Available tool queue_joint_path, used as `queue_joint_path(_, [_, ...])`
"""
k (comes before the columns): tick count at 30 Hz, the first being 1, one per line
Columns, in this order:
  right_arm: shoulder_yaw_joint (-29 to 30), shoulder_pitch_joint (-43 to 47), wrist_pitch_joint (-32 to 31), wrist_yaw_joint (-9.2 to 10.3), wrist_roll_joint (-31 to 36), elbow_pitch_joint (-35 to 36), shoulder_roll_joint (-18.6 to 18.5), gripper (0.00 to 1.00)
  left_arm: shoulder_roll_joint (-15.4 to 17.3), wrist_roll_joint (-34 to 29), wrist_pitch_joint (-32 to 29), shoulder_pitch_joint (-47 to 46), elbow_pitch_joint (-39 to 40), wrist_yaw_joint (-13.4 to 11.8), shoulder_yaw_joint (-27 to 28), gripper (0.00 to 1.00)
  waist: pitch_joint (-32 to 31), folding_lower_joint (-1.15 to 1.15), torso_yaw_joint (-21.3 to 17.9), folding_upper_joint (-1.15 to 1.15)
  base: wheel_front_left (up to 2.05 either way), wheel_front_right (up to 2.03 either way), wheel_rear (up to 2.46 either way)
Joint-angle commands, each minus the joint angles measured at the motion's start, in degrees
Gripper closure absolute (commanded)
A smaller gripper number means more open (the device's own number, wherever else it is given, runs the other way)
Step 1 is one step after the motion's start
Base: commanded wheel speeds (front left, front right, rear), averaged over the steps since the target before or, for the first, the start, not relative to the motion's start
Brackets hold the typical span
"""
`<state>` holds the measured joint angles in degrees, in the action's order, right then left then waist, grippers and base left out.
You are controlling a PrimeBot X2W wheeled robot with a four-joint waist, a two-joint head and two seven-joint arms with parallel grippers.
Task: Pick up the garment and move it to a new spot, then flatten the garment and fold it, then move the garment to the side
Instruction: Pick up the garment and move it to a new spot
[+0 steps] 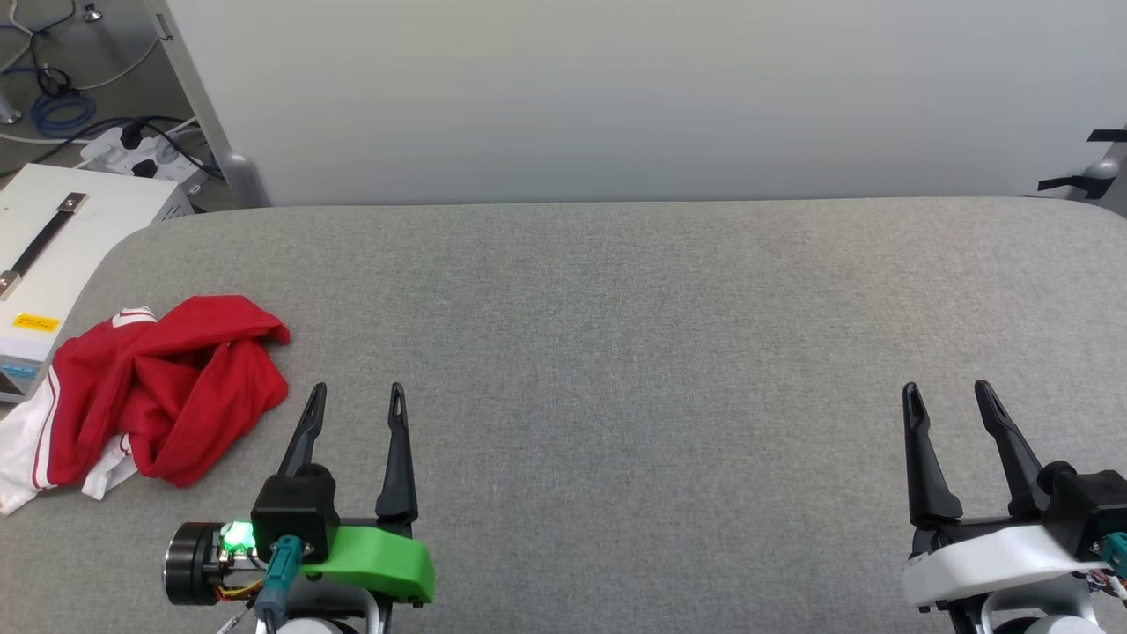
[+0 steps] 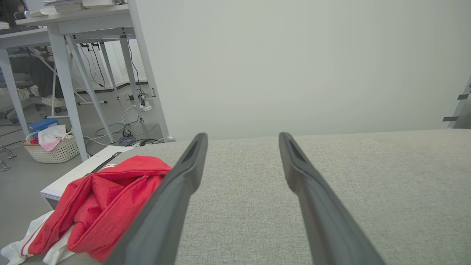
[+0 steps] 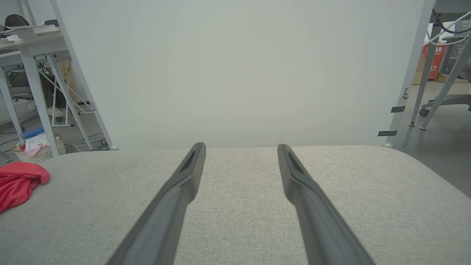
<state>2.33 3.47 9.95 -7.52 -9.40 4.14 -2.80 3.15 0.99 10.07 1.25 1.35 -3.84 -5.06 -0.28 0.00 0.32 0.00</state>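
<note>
Shirt: red shirt (image 1: pixel 167 387) lay crumpled in a heap at the left edge of the head view, a little below the middle; a white sleeve with a red stripe trailed toward the bottom-left corner; no lettering showed among the folds.
Surface: grey padded table (image 1: pixel 669 352) ran across the frame; the shirt sat close to its left edge, and I could not tell whether the sleeve hung over; a white box (image 1: pixel 62 246) stood beyond that edge, upper left.
Left gripper: left gripper (image 1: pixel 357 389) sat at lower left, fingers pointing up the frame, spread wide and empty; just right of the shirt, not touching it.
Right gripper: right gripper (image 1: pixel 946 387) sat at lower right, likewise spread wide and empty; well apart from the shirt.
Step in hand: judged to be the very first, the pick-up; not yet begun, the cloth ungrasped.
Next move calls for: the left arm, being nearer, to shift frame-left and down onto the heap; fingers to close on a raised red fold rather than the thin sleeve; the bare middle of the table looked the likely new spot.
Risk: a loose heap might unroll and drag; the trailing sleeve could catch at the table edge.
</note>
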Motion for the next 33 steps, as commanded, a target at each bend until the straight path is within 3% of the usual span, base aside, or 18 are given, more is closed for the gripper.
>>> queue_joint_path(1, [0.2, 0.9, 0.7, 0.02, -0.7, 0.4, -0.1, 0.00, -0.2, 0.1, 0.5, 0.8, 0.3, -0.3, -0.1, 0.00, 0.0, 0.00, 0.0, 0.00, 0.00, 0.00, 0.00])
queue_joint_path(33, [1.1, 2.1, 5.1, 0.03, -1.8, -1.3, -0.1, 0.00, -0.3, 0.3, 4.9, 1.2, -0.8, -1.6, -1.9, 0.00, 0.3, 0.00, 0.8, 0.00, 0.00, 0.00, 0.00])
